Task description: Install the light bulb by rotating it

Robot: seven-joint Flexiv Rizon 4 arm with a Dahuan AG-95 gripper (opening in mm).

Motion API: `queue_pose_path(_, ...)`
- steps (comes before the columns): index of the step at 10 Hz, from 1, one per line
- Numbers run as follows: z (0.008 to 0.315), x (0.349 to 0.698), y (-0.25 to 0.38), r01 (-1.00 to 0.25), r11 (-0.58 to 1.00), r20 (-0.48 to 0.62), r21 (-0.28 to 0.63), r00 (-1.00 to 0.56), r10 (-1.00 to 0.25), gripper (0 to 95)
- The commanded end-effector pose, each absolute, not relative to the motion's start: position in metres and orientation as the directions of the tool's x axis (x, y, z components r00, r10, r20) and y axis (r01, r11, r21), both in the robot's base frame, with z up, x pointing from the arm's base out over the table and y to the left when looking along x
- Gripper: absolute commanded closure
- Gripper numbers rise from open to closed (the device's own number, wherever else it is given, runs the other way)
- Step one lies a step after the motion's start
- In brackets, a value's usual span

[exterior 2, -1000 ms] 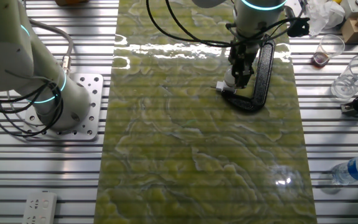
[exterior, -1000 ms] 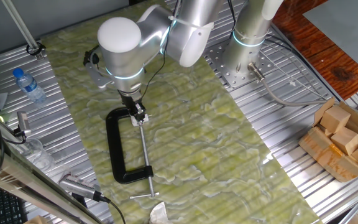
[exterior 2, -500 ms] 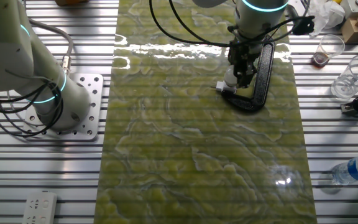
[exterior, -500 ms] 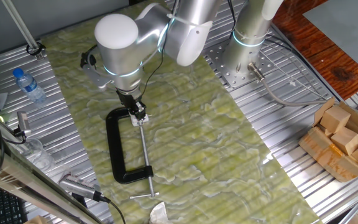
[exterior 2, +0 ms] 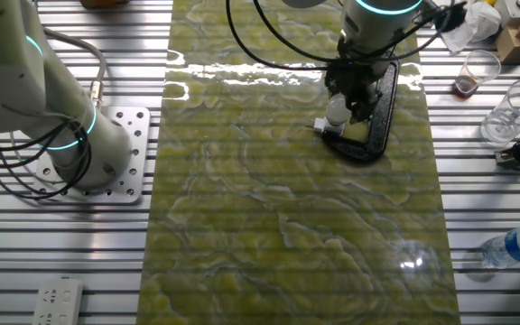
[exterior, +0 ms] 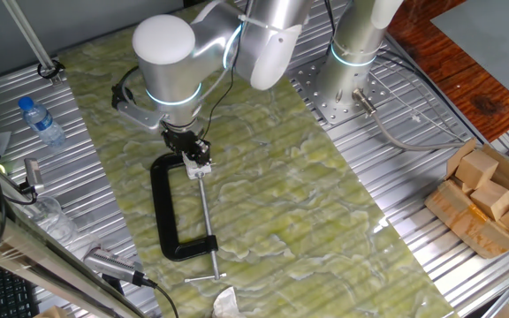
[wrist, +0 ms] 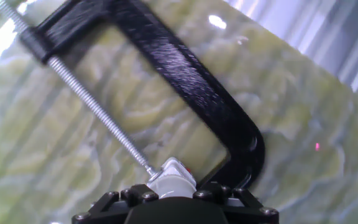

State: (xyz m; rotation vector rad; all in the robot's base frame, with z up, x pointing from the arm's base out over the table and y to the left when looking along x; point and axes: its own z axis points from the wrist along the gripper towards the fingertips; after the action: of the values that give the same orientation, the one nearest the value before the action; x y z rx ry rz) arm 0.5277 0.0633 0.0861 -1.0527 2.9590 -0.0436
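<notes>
The light bulb (exterior 2: 336, 109) appears as a small white rounded shape in the upper right of the other fixed view, standing roughly upright with its long axis vertical, directly under the tool (exterior 2: 348, 97). It sits on a white blocky socket fitting (exterior 2: 329, 129) held at the screw tip of a black C-clamp (exterior 2: 379, 108) that lies flat on the green marbled tabletop (exterior 2: 278, 226).

The arm (exterior: 193, 53) reaches down from the top of one fixed view, wrist pointing straight down, the tool (exterior: 193, 152) meeting the clamp's upper end at centre left of the frame. There the bulb itself is hidden behind the tool.

In the hand view, low in the frame, the tool's black body (wrist: 176, 202) fills the bottom edge; a pale rounded piece (wrist: 171, 179) shows just above it at the tip of the clamp's threaded screw (wrist: 92, 106). The fingers sit close around the bulb, but whether they actually pinch it cannot be told.
</notes>
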Motion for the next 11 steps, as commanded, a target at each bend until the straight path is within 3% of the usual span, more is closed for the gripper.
queue_pose_path(1, 0.0925, 0.5280, 0.0633, -0.785, 0.619, 0.011, -0.026, -0.620, -0.785, 38.0)
queue_pose_path(11, 0.0971, 0.5280, 0.0640, -0.836, 0.549, -0.015, -0.014, -0.549, -0.836, 38.0)
